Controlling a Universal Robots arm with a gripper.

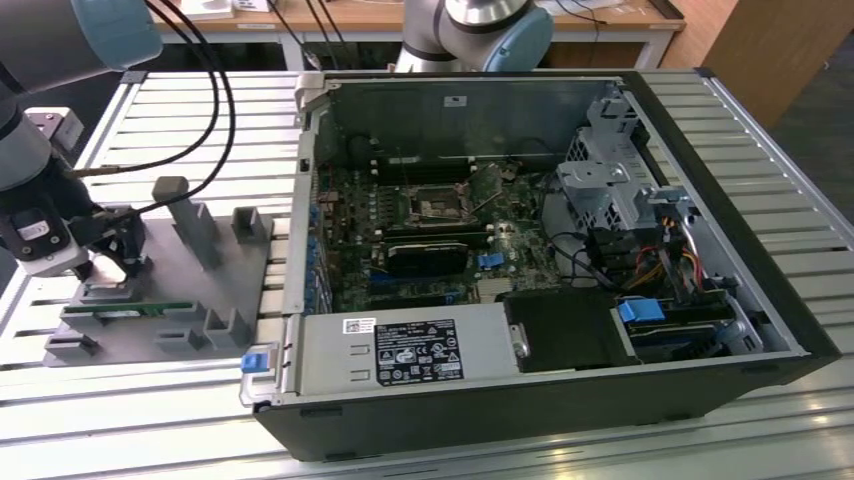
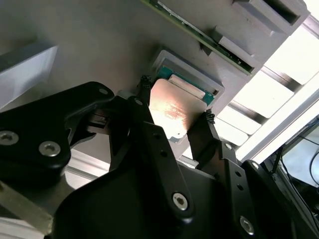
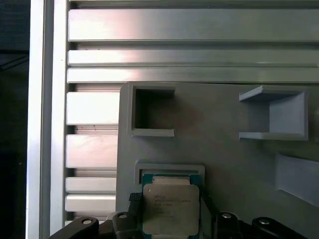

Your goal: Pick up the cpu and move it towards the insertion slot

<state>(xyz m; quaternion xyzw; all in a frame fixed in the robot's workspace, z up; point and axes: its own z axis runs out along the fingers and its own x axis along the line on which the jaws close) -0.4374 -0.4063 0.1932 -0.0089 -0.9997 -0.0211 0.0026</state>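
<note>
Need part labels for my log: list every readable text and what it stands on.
None can be read.
cpu: faint print on its metal top, too blurred.
power supply label: dense print and symbols, too small.
case-wall sticker: too small.
</note>
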